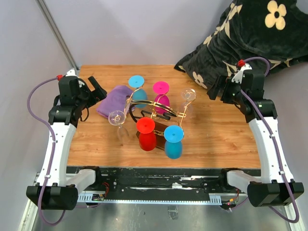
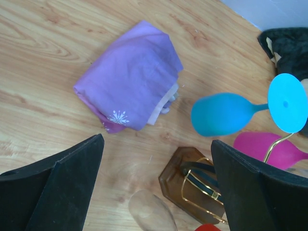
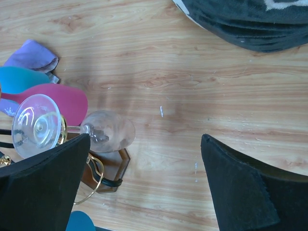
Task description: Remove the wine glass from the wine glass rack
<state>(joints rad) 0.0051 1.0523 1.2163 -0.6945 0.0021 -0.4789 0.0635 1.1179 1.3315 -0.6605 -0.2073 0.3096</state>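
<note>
- The left end effector [image 2: 156, 142] is held wide open. Nothing is gripped between its two black fingers [image 2: 62, 187], and the wooden tabletop [image 2: 43, 57] is seen in the gap.
- Just beyond those fingertips a folded purple cloth [image 2: 130, 86] is laid on the wood, beside the left side of the rack.
- The right end effector [image 3: 144, 138] is likewise spread wide with nothing held, and it is poised above the far right part of the tabletop.
- Close to one of its fingers the right clear wine glass [image 3: 108, 132] is seen in the right wrist view, apart from the finger and not touched by it.
- The wine glass rack [image 1: 155, 107] is stood near the middle of the tabletop, between the two arms. Its gold wire is carried on a dark brown base.
- Six glasses are hung from the rack upside down, feet uppermost.
- At the rear are found the rear blue wine glass [image 1: 136, 81] and the magenta wine glass [image 1: 161, 88].
- At the front are found the red wine glass [image 1: 145, 126] and the front blue wine glass [image 1: 173, 134].
- The left clear wine glass [image 1: 116, 117] is hung at the left end of the rack, and the right clear one at the right end.
- A black flowered cushion [image 1: 245, 38] is laid at the far right corner, behind the right arm.
</note>
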